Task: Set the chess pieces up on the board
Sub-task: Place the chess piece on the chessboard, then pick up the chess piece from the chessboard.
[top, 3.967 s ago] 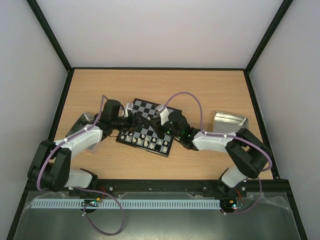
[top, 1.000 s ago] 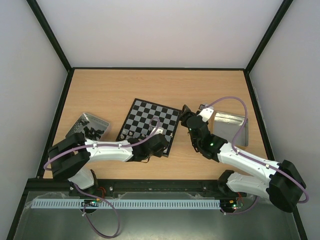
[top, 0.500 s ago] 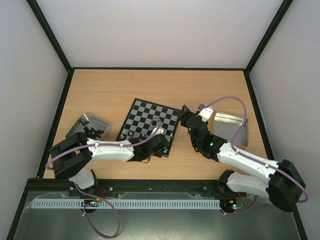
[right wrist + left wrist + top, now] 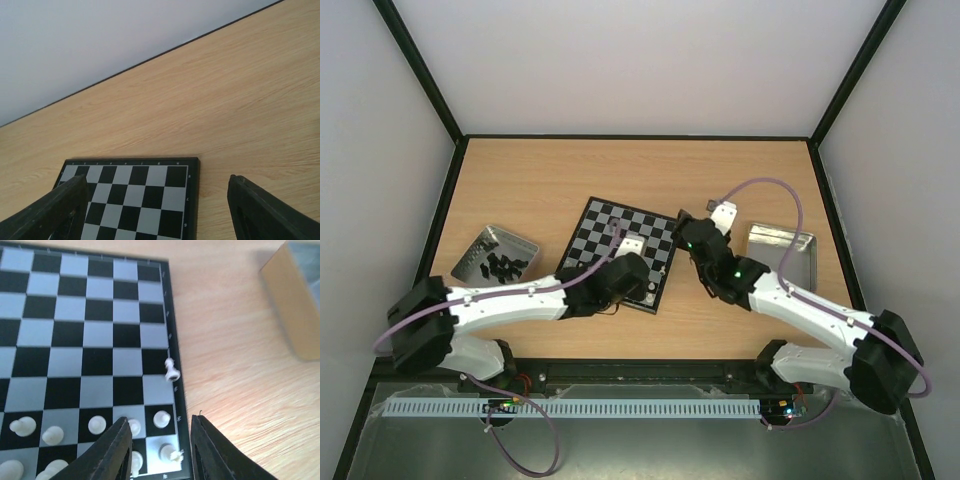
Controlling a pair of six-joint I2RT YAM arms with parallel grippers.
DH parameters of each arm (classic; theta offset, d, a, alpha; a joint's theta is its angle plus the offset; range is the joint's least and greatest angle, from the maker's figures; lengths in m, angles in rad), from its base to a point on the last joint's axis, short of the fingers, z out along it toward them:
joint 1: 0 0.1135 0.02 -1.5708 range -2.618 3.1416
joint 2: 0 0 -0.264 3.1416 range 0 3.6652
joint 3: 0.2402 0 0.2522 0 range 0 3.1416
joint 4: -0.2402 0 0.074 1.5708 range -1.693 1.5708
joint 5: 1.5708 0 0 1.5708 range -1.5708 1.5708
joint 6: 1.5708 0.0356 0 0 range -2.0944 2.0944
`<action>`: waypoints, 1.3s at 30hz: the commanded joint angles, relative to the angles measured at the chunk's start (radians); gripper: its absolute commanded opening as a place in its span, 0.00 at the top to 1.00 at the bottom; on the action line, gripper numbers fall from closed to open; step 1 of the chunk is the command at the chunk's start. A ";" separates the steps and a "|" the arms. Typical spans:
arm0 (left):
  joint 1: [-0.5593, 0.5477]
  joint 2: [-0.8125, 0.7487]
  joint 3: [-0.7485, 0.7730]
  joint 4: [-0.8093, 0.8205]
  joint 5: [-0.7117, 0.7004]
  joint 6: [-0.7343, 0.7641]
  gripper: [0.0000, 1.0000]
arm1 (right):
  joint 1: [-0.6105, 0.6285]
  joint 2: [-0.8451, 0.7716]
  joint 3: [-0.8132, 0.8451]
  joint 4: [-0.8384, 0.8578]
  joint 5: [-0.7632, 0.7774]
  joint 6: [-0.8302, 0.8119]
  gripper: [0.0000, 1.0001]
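Observation:
The board (image 4: 610, 240) lies tilted at the table's middle. In the left wrist view several cream-white chess pieces (image 4: 95, 424) stand on the two nearest rows of the board (image 4: 70, 330). One white piece (image 4: 169, 452) stands on the near right corner square between the fingers of my left gripper (image 4: 159, 440), which is open and not touching it. A small white pawn (image 4: 172, 371) leans at the board's right rim. My right gripper (image 4: 157, 182) hangs open and empty over the board's far right corner (image 4: 192, 162). From above, my left gripper (image 4: 638, 277) is just left of the near right corner.
A silver tray (image 4: 480, 243) holding black pieces (image 4: 505, 265) sits left of the board. Another silver tray (image 4: 785, 250) stands to the right, its wall (image 4: 295, 305) showing in the left wrist view. Black frame rails border the table.
My left gripper has gone from shut to open, leaving a white piece on the corner square. The right gripper has barely moved, staying near the board's far right corner.

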 commanded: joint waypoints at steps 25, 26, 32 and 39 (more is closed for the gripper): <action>0.347 -0.459 -0.166 -0.004 0.033 0.029 0.55 | 0.018 0.474 0.214 -0.377 -0.489 0.010 0.53; 0.348 -0.458 -0.167 -0.003 0.034 0.029 0.55 | 0.022 0.481 0.221 -0.382 -0.486 0.008 0.53; 0.355 -0.461 -0.172 -0.001 0.038 0.033 0.55 | 0.040 0.510 0.246 -0.413 -0.462 0.009 0.62; 0.360 -0.462 -0.177 0.003 0.048 0.032 0.55 | 0.047 0.519 0.251 -0.419 -0.447 0.023 0.71</action>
